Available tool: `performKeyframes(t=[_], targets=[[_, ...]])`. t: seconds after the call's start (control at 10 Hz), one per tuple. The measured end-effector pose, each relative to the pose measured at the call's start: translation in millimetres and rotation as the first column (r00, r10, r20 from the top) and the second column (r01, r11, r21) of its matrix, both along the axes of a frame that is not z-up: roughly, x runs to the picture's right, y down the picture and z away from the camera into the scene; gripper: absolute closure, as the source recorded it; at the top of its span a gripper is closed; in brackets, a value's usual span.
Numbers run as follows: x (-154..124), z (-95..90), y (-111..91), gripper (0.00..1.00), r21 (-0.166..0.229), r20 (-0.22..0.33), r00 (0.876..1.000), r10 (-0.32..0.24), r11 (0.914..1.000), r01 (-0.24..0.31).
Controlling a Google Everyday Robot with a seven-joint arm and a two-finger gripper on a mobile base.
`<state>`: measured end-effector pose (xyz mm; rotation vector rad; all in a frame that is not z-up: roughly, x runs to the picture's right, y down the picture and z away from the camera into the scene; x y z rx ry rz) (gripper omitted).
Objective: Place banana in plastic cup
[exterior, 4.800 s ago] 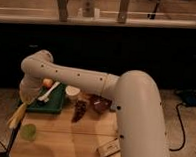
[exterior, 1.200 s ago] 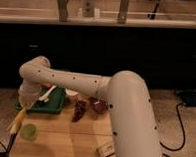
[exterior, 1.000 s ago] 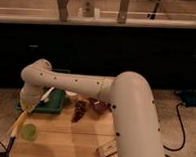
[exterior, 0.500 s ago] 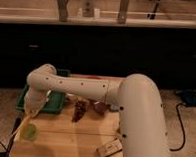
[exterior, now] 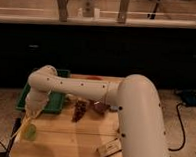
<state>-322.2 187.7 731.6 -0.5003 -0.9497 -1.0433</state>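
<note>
Camera view from where I'm standing: the banana (exterior: 22, 129) is tilted steeply, with its long axis on a diagonal. The top end points up and right toward the robot's wrist, and the bottom end points down and left toward the table's near-left corner. It's pale yellow and slim, and I can't make out any curve from here. The lower half passes just to the left of the plastic cup (exterior: 31, 133), a small light-green thing near the left edge. I can't tell whether they touch, but the banana isn't in it.

All of this is on a wooden table (exterior: 72, 139) with a light plank top. A dark green tray (exterior: 54, 106) sits at the back left. A couple of reddish-brown items (exterior: 80, 111) lie right of the tray, and a pale block (exterior: 109, 151) sits near the front, beside the arm (exterior: 134, 110). Behind the table is a long dark counter (exterior: 118, 54) with a bright ledge and posts on top. A black cable (exterior: 181, 133) trails over the floor on the right.

The gripper (exterior: 33, 110) hangs off the end of that big white arm, in front of the tray's left end and above the cup. It's opening to release the banana's top end, with the fruit below and to the left of it.
</note>
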Motion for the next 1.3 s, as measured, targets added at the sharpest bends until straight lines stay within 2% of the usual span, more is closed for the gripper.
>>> performKeyframes(t=[0.2, 0.3, 0.4, 1.3], targets=[[1.1, 0.2, 1.7, 0.38, -0.005, -0.003, 1.0, 0.001, 1.0, -0.001], [1.3, 0.1, 2.6, 0.26, -0.007, -0.003, 1.0, 0.004, 1.0, -0.004], [1.1, 0.3, 3.3, 0.21, -0.009, -0.003, 1.0, 0.004, 1.0, -0.004], [0.6, 1.6, 3.0, 0.2, -0.022, 0.012, 1.0, 0.013, 0.9997, -0.013]])
